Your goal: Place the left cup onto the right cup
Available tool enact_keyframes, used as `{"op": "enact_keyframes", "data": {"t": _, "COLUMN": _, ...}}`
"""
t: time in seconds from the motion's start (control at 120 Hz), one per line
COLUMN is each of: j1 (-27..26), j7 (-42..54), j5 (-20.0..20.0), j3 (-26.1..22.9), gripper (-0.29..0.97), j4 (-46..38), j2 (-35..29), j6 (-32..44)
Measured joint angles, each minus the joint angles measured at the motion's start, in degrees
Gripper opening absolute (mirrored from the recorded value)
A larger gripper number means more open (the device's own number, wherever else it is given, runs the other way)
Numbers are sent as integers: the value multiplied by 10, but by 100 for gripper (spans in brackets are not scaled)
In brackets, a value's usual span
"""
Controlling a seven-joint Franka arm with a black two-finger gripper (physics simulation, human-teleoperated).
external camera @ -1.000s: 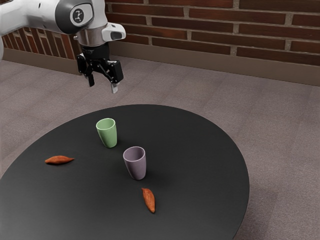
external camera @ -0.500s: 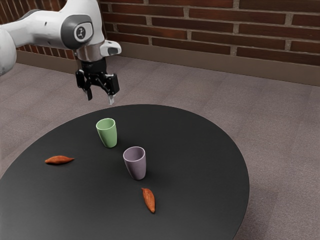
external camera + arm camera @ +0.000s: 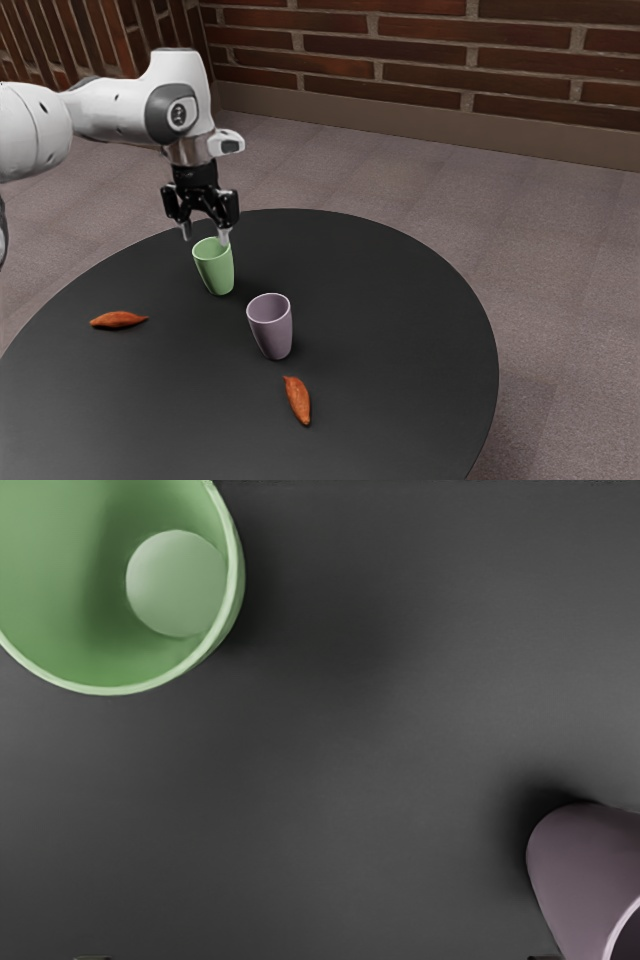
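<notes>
A light green cup stands upright on the round black table, toward the exterior view's left. A purple cup stands upright a short way to its right and nearer the front. My gripper hangs open just above the green cup's rim, its fingertips level with the far edge of the rim. In the wrist view the green cup lies open-mouthed right under my hand, and the purple cup sits off to one side of it.
Two orange-brown sweet potatoes lie on the table: one near the left edge, one in front of the purple cup. A brick wall runs behind, with carpet floor around the table.
My arm has come down, from well above the table to just over the green cup. The cups have not moved.
</notes>
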Motion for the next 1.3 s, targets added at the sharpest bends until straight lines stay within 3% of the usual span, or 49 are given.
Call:
{"op": "enact_keyframes", "data": {"t": 0.4, "j1": 23, "j7": 49, "j5": 4, "j3": -5, "gripper": 50, "j4": 42, "j2": 76, "j6": 68}}
{"op": "enact_keyframes", "data": {"t": 1.042, "j1": 38, "j7": 109, "j5": 6, "j3": -16, "gripper": 48, "j4": 106, "j2": 161, "j6": 89}}
{"op": "enact_keyframes", "data": {"t": 1.3, "j1": 44, "j7": 120, "j5": 5, "j3": -19, "gripper": 28, "j4": 108, "j2": 165, "j6": 89}}
